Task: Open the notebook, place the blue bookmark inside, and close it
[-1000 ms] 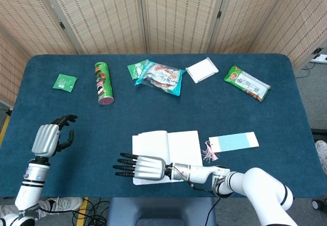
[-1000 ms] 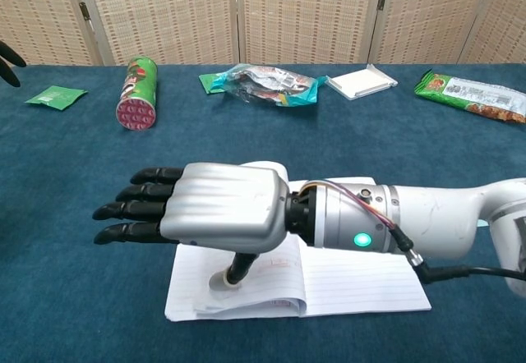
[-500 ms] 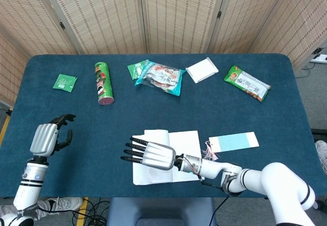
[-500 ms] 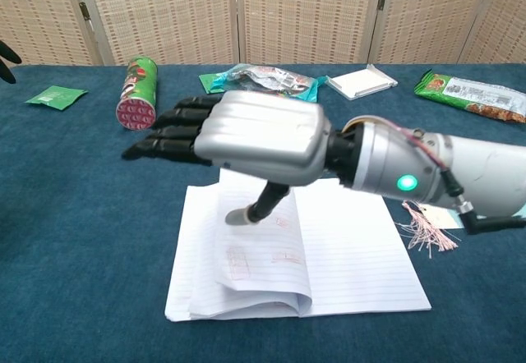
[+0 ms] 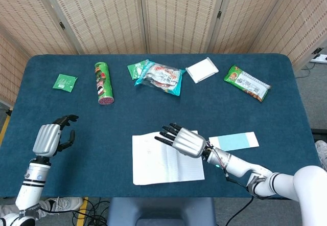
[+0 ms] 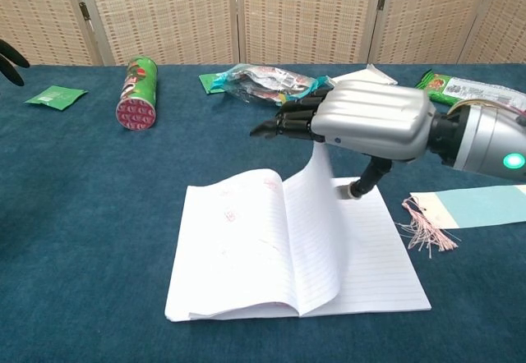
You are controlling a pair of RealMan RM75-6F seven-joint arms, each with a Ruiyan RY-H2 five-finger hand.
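The right robot hand (image 6: pixel 374 121), fingers spread, is lifting a page of the open white lined notebook (image 5: pixel 166 158) near the desk's front edge, the pale blue tasselled bookmark (image 5: pixel 234 141) lying beside it.

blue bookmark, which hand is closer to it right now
Right. The right hand is over the open notebook, just beside the blue bookmark lying to the notebook's right. The left hand is far off at the table's left edge, holding nothing.

Bare tablecloth (image 5: pixel 76 149) left of the open notebook (image 5: pixel 166 159); right hand (image 5: pixel 188 143) hovers over its right page.
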